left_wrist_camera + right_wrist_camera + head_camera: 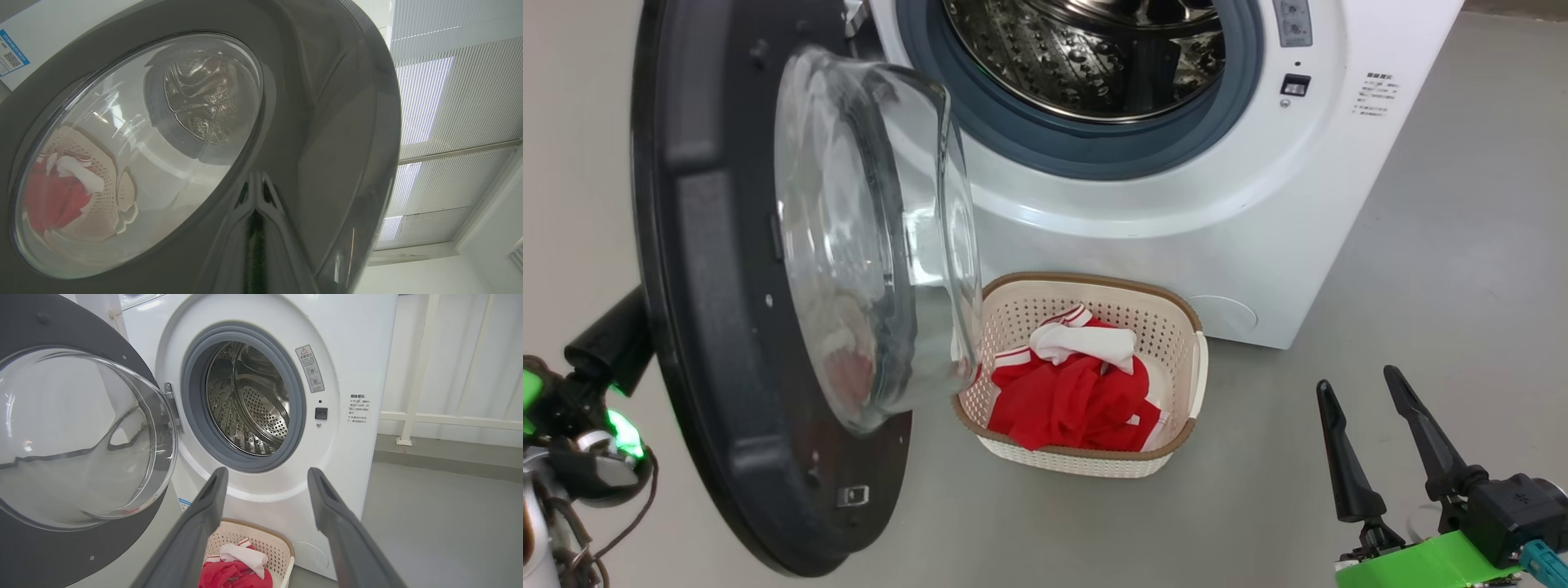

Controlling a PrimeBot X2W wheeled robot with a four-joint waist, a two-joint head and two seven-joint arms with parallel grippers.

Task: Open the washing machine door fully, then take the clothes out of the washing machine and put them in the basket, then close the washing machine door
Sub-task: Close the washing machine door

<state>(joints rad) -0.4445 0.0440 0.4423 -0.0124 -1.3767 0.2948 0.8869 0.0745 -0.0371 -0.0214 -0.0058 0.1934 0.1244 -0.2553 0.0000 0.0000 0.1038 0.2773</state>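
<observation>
Washing machine [1176, 204]: white front-loader. Its top is cut off by the upper edge of the head view, and its right corner is in full sight.
Drum [1094, 57]: perforated steel shows through the machine's opening, inside the grey rubber ring [1241, 98].
Washing machine door [711, 245]: hinged at the left of the machine's opening and swung well out from its front. The glass bowl [874, 245] faces across the front of the machine, and the lower rim hangs near the floor [1421, 286].
Basket [1094, 282]: on the floor just before the machine's lower front panel, below the opening.
Clothes [1078, 392]: red fabric with a white part, lying inside the basket.
Left gripper [254, 249]: fingers pressed together and set against the door's glossy outer face, the side turned away from the machine.
Right gripper [1356, 377]: fingers spread, holding nothing. It is out in front of the machine's right corner, well apart from basket and door.
Open room: grey floor runs from the machine's right corner out to the right gripper. The gap between the door bowl and the machine's front is wide above the basket.
Hidden or unclear: in the head view the bowl covers the basket's left end and the door rim covers the left fingers. In the left wrist view reflections blur the fingertips, so contact with the door cannot be confirmed. Basket and clothes show there only warped through the glass.
</observation>
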